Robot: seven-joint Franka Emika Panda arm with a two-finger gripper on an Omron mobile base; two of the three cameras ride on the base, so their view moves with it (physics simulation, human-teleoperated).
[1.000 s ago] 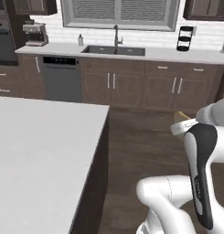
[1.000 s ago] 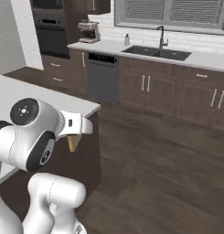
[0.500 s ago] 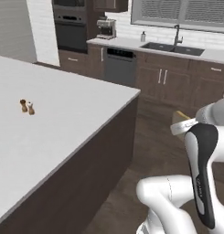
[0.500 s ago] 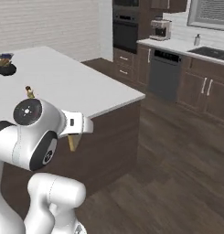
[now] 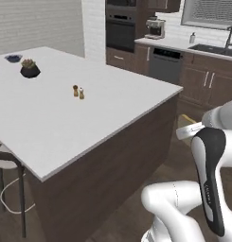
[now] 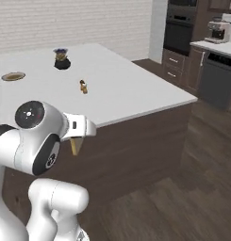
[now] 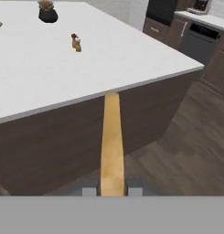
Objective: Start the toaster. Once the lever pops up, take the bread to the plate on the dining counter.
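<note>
Two small shakers (image 7: 76, 42) and a dark potted plant (image 7: 48, 12) stand on the white bench (image 7: 49, 68), upper left; the plate (image 6: 13, 76) lies far left. The end effector (image 7: 112, 191) pinches the bread (image 7: 112, 146) edge-on, bottom centre.

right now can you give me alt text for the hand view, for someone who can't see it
Seen edge-on, a tan slice of bread is clamped in the gripper and points toward the white dining counter just ahead. On the counter farther off stand two small brown shakers and a dark pot; dark wood flooring and kitchen cabinets lie to the right.
</note>
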